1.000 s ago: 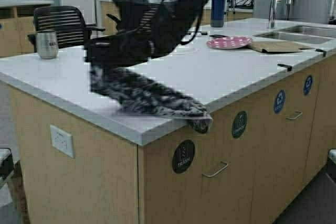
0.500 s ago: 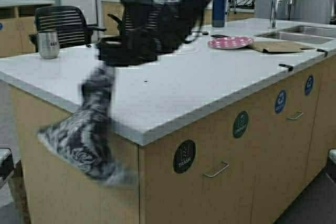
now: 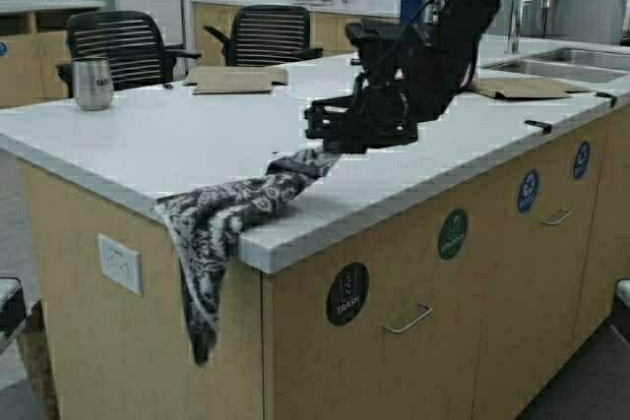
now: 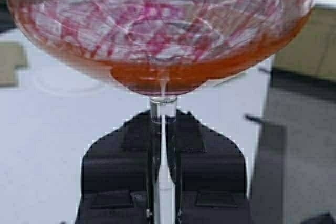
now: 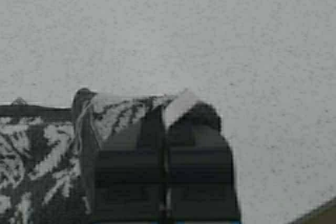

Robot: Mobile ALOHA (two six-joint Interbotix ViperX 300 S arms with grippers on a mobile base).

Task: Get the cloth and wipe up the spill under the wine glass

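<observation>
— So, what is done?
— The cloth (image 3: 231, 218), trailing from the right gripper (image 5: 164, 109)'s clamped fingers, is fetched; the wine glass (image 4: 160, 35) is lifted, stem pinched in the left gripper (image 4: 161, 129).
— And left?
— No spill can be seen; wiping is judged outstanding.

Right gripper (image 3: 317, 135) low over counter, left gripper (image 4: 163, 169) clamped.

Dark grey cloth (image 3: 231, 218) with white leafy print, pink-streaked glass bowl (image 4: 157, 24) holding orange-red liquid, pale speckled grey counter (image 3: 128, 145)
</observation>
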